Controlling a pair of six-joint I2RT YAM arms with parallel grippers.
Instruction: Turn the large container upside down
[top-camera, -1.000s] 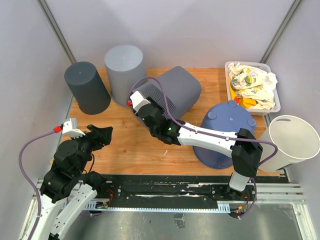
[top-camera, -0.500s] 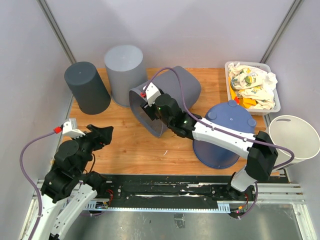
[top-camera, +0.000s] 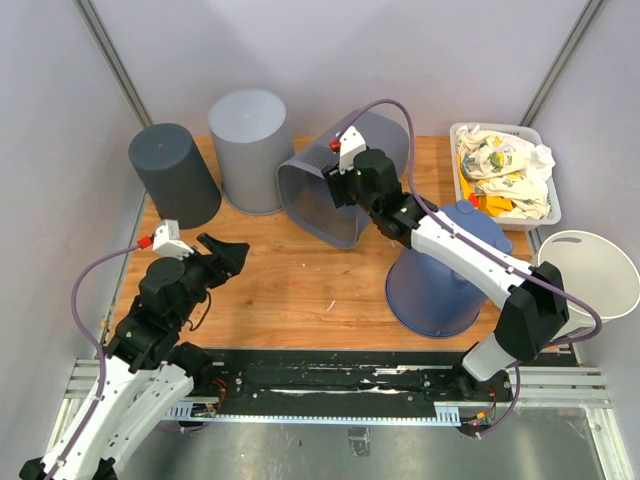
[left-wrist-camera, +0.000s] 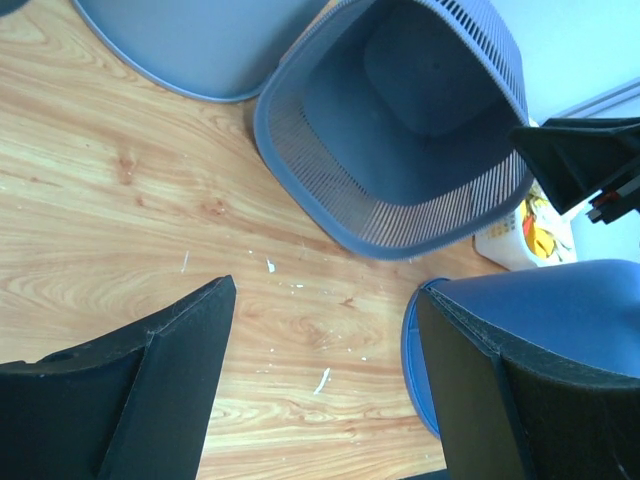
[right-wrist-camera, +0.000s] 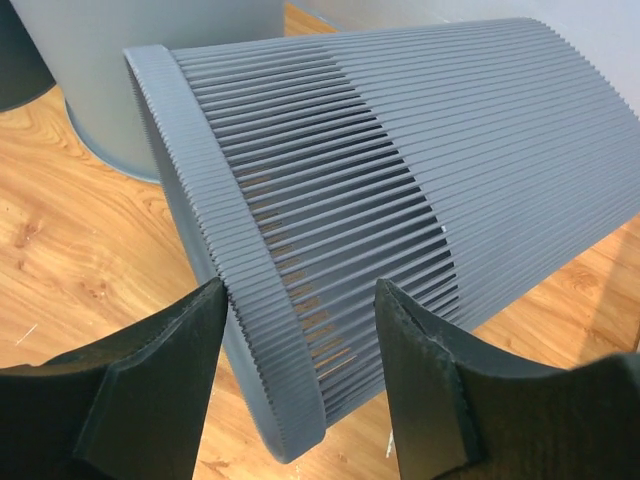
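**A:** Starting at our left: where is the left gripper (top-camera: 230, 252)?

**B:** It hangs high over the bare wood near our base. Its 2 fingers are spread wide with nothing between them. We judge it waits there to leave the middle free. Behind it stand the dark grey bin (top-camera: 172, 175) and the light grey bin (top-camera: 250, 140), closed ends up.

**A:** And the large container?

**B:** We take it to be the slatted basket (top-camera: 318, 205), mid-table just beside the light grey bin. It lies tipped on its side, mouth facing us and leftward, so it is not yet inverted.

**A:** Our right gripper (right-wrist-camera: 300, 290)?

**B:** Its fingers straddle the basket's rim (right-wrist-camera: 255, 330), parted wider than the rim and not clamping. That rim looks like the natural lever for rolling it over.

**A:** Further right?

**B:** The blue tub (top-camera: 440, 285), feet up. Then come the white tray (top-camera: 458, 130) of bags and the white bucket (top-camera: 590, 285).
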